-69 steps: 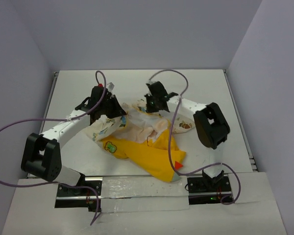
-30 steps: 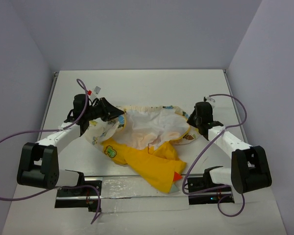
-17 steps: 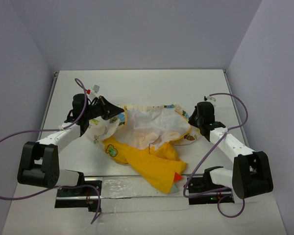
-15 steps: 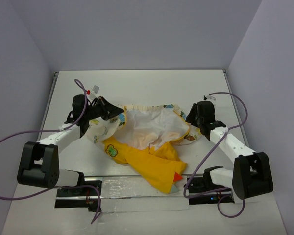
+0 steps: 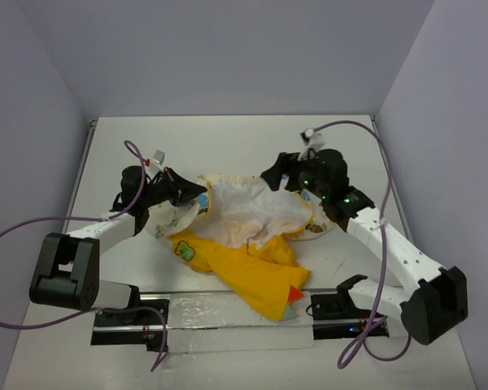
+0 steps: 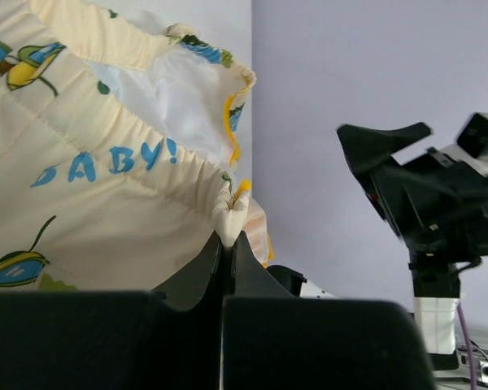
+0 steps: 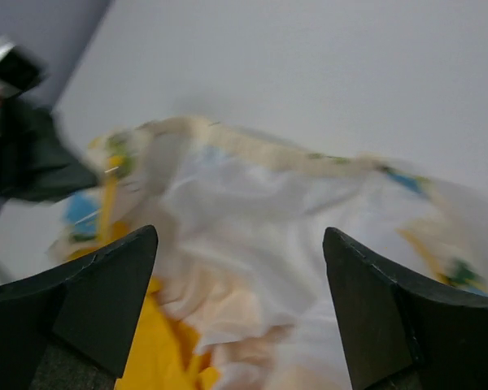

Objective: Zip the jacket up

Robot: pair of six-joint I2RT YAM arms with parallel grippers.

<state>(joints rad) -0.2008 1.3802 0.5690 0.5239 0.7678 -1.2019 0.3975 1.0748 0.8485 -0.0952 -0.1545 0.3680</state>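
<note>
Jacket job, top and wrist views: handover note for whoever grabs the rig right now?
Left claw: shut on the jacket, pinching its cream elastic edge at the left corner.
Right claw: open, holding nothing, above the jacket's far right side.
Jacket: on the table, spread open, white lining up, yellow part nearest the arm bases.
Done: spread out. Left: the whole zip; front not closed, slider not visible.

Bright yellow on the jacket [image 5: 260, 272], with green patch [image 5: 185, 250] and red tip [image 5: 295, 276]. Cream fabric [image 6: 89, 203] printed with colourful cartoons, blue lettering.
</note>
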